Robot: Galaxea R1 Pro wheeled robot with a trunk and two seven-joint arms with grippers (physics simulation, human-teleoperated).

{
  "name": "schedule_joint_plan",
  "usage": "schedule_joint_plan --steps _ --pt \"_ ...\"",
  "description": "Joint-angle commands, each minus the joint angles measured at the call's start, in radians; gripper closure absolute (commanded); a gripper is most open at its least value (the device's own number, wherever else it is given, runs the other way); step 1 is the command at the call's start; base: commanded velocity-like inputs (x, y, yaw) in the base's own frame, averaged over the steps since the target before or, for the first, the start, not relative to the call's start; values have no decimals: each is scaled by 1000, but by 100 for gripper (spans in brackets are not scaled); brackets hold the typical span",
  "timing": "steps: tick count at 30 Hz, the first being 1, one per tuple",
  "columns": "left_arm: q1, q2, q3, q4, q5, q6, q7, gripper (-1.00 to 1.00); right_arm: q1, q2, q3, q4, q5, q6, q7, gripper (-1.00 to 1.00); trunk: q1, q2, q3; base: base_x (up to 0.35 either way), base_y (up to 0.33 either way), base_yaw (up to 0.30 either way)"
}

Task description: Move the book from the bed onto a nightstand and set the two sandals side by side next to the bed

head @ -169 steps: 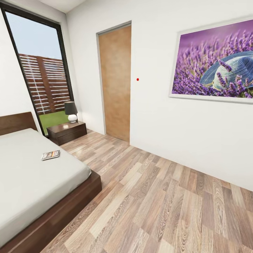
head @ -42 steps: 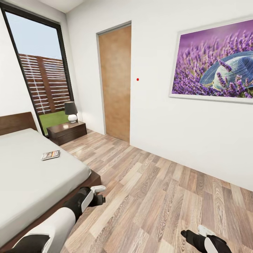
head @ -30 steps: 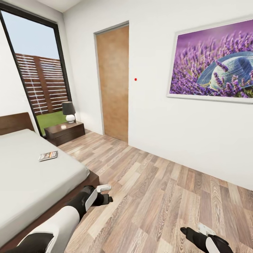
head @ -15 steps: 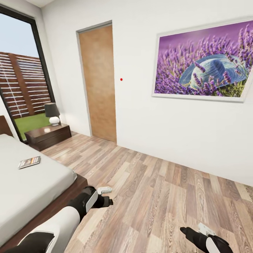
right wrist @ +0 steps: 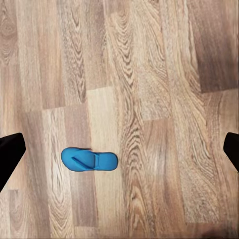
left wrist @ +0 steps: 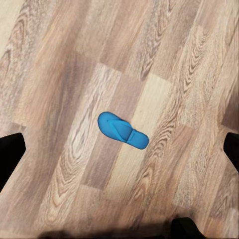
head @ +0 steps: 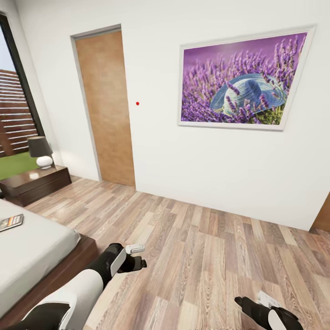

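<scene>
From the head, we are seeing the thin dark paperback book (head: 10,222) lying on the light-grey bed (head: 32,247), well apart from our left gripper (head: 137,256) and right gripper (head: 245,303), whose jaw states we cannot tell here. Each wrist camera is showing spread fingers above 1 bright blue sandal (left wrist: 122,130) (right wrist: 89,160) lying flat on the wood-plank floor (left wrist: 59,59).

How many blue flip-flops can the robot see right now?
1 in each wrist view: a sandal lies flat on the wood floor below the left arm, and a sandal below the right. Whether these are two sandals or the same one, I cannot tell.
</scene>
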Motion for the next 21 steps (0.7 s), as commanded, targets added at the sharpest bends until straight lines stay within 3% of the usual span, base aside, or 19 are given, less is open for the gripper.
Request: schedule_joint_plan --steps 1,6,14,16,21 --pt "0 1 12 -4 3 10 0 -100 0 0 -2 -1 -3 6 1 -100 0 -1 -1 0 0 -269" --pt "-2 8 55 -37 3 29 28 -100 -1 0 -2 -1 -3 6 3 -100 0 -1 -3 0 0 -269" --pt "-3 11 85 -150 16 32 232 -100 -1 1 -2 -1 -3 6 4 -100 0 -1 -6 0 0 -266" --pt "-3 7 117 -168 65 32 279 -100 -1 1 -1 -1 -4 6 4 -100 0 -1 -7 0 0 -262" --pt "-3 0 169 -167 213 24 316 -100 -1 1 -1 -1 -6 6 2 -100 0 -1 -10 0 0 -255"
